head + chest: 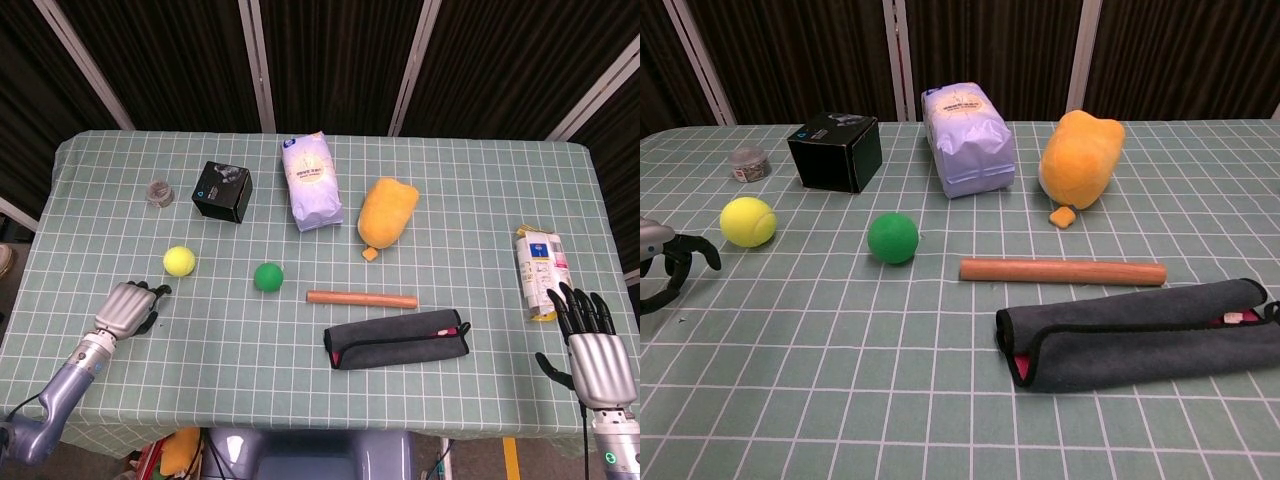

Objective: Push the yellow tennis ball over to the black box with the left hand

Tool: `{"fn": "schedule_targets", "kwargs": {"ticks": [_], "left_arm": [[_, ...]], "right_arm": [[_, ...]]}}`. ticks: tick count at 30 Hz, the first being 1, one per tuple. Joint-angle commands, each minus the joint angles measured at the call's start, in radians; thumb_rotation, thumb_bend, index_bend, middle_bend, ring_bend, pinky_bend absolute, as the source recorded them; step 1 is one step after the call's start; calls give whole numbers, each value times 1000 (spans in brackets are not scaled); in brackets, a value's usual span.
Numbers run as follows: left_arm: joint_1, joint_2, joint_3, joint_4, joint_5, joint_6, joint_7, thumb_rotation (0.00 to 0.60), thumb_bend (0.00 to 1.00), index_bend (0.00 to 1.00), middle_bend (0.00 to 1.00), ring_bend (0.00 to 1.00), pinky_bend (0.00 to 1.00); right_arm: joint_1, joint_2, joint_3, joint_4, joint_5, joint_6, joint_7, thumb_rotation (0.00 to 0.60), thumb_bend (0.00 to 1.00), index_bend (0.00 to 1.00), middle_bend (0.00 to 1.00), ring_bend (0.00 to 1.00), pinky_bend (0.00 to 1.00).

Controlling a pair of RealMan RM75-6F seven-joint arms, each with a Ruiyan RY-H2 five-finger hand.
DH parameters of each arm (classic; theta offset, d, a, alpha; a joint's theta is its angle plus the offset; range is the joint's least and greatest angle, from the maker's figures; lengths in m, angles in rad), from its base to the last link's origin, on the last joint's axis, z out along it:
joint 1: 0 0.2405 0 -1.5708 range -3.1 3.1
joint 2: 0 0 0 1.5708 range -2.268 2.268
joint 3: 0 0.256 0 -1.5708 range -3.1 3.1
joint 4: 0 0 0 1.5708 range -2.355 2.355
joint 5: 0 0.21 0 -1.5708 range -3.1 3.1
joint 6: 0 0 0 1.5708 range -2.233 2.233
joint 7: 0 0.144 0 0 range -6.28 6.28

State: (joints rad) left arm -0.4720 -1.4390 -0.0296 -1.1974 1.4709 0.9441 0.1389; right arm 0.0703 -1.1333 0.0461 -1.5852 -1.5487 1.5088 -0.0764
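The yellow tennis ball lies on the checked cloth at the left. The black box stands behind it, slightly to the right and a short gap away. My left hand rests low on the table, in front of and to the left of the ball, not touching it. Its fingers are loosely bent and apart, and they hold nothing. My right hand hovers at the front right edge with its fingers spread, also holding nothing; only the head view shows it.
A green ball sits right of the tennis ball. A small jar stands left of the box. A wooden rod, dark pouch, lavender bag, orange plush and snack packet lie further right.
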Motion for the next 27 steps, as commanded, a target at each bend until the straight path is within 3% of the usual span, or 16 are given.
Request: {"fn": "schedule_targets", "kwargs": {"ticks": [1, 14, 27], "left_arm": [[-12, -12, 3, 26, 16, 7, -33, 600, 463, 251, 489, 337, 425], [-38, -36, -8, 113, 30, 43, -134, 600, 419, 230, 412, 266, 333], [-129, -113, -50, 222, -18, -57, -198, 600, 343, 150, 253, 126, 250]], "right_arm": [[-1, 1, -1, 1, -2, 3, 1, 600, 267, 0, 0, 0, 0], [0, -3, 2, 3, 0, 0, -7, 600, 267, 0, 0, 0, 0], [0, -5, 2, -1, 0, 0, -16, 600, 267, 0, 0, 0, 0]]}}
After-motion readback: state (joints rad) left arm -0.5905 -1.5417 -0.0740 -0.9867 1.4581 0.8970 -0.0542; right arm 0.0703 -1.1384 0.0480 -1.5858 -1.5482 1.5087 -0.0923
